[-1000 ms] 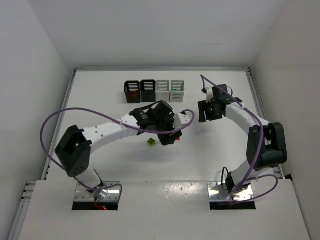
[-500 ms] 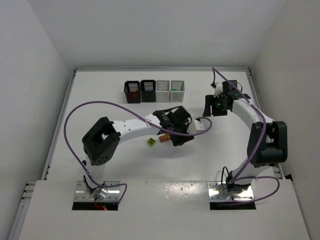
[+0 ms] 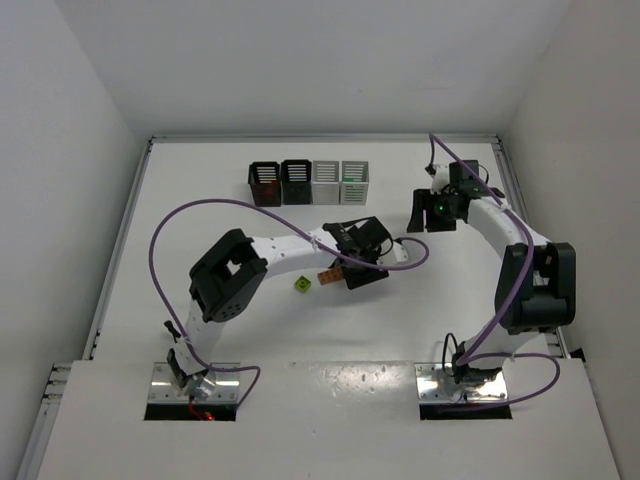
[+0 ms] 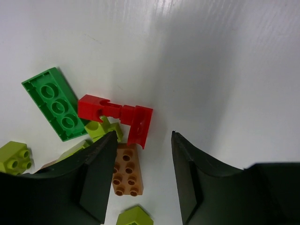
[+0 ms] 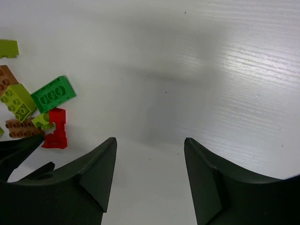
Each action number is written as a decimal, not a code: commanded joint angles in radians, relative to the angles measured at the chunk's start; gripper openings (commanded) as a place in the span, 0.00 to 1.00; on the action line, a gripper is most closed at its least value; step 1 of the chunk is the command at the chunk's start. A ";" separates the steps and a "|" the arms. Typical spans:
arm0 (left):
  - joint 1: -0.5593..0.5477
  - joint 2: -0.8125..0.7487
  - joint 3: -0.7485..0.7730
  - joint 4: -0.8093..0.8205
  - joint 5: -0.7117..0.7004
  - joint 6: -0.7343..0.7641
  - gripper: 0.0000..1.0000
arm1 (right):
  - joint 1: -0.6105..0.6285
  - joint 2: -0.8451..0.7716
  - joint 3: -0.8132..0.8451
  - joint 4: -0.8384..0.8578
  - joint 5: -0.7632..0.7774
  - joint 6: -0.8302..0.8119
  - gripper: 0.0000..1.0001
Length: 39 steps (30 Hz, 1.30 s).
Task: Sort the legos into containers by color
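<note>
left tool [image 4: 143,154] half-open, held nothing | red lego [image 4: 117,115] lay just ahead, long axis seemingly across the gap | right tool [image 5: 150,147], also parted and empty, stood farther off

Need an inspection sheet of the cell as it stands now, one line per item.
Surface: white table, shadowed under the arms.
Job's things: four bins in a row at the far side, two black, two light; lego pile mid-table; one yellow-green brick lies apart from it.
Clutter: nothing seen.
Claws: left claw open over the pile, holding nothing; right claw open, empty, over bare table.
Cables: purple cables loop along both arms.
Surroundings: white walls on three sides.
</note>
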 commanded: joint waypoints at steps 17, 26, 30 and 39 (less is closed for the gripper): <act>0.021 0.033 0.005 -0.011 -0.024 0.022 0.56 | -0.015 -0.006 0.027 0.013 -0.039 0.010 0.60; 0.021 0.053 -0.014 -0.011 -0.012 0.031 0.47 | -0.015 0.003 0.036 0.013 -0.039 0.010 0.60; 0.021 0.073 -0.014 -0.011 -0.012 0.031 0.40 | -0.015 0.003 0.036 0.013 -0.039 0.010 0.60; 0.021 0.044 -0.026 0.000 0.006 0.031 0.24 | -0.015 0.003 0.036 0.013 -0.048 0.010 0.60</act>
